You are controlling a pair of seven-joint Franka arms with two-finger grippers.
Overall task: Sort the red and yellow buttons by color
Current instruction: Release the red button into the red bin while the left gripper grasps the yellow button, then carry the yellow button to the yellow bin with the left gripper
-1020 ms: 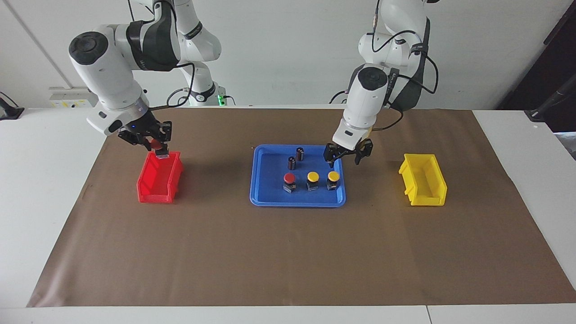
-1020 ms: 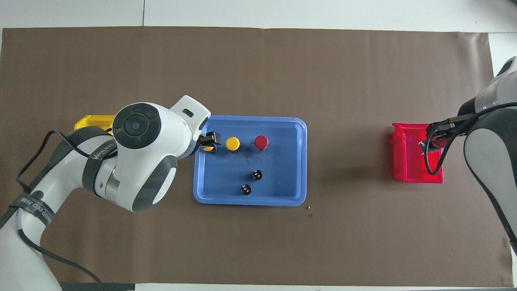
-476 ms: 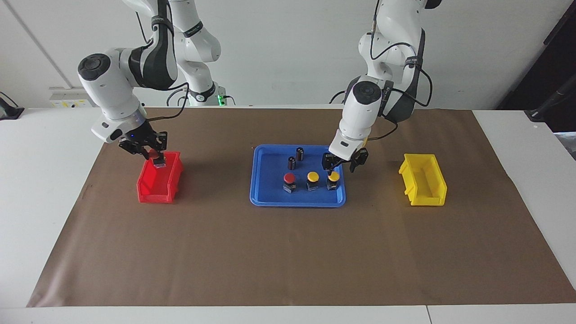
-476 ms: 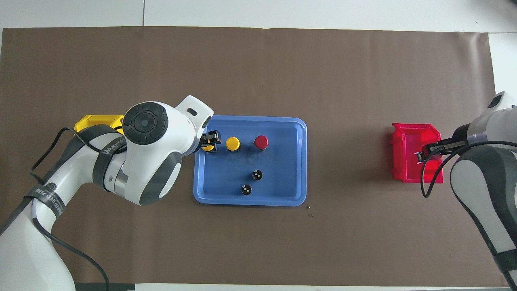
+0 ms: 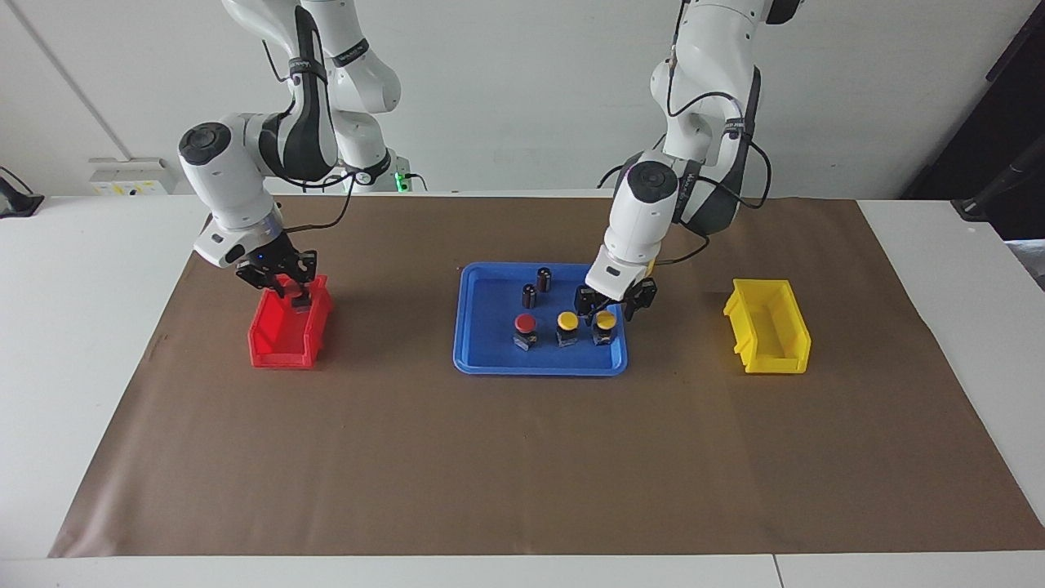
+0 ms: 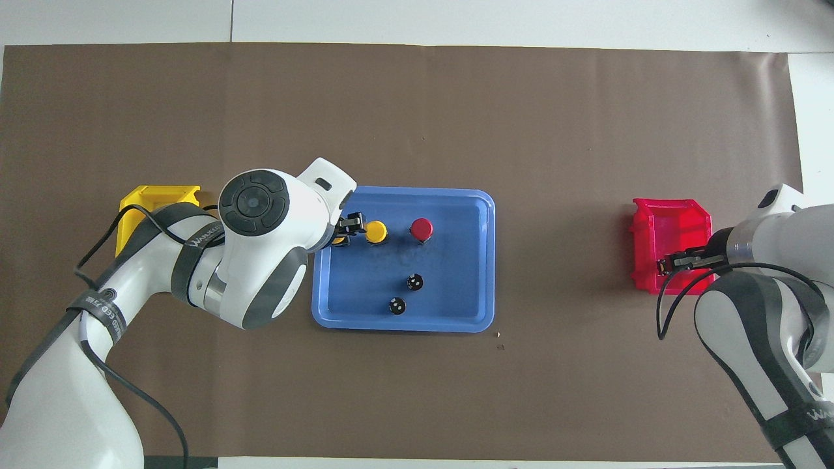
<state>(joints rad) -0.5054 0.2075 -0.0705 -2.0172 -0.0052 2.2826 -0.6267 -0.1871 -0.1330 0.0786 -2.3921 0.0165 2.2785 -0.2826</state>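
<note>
A brown paper sheet [image 5: 522, 457] covers the white worktop [image 5: 73, 343]. At its centre, a glossy blue tray [image 5: 482, 343] holds one red button [image 5: 525, 324] and two yellow buttons [image 5: 567, 320], each a domed cap on a black body, beside two dark cylinders [image 5: 544, 278]. The left gripper [image 5: 607, 304] straddles the end yellow button [image 5: 605, 320], fingers apart. The right gripper [image 5: 283, 285] dips into the red bin [image 5: 282, 339], gripping a red button; the yellow bin [image 5: 767, 327] stands toward the left arm's end.

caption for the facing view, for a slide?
Left gripper over a yellow button in the blue tray; right gripper over red bin.
</note>
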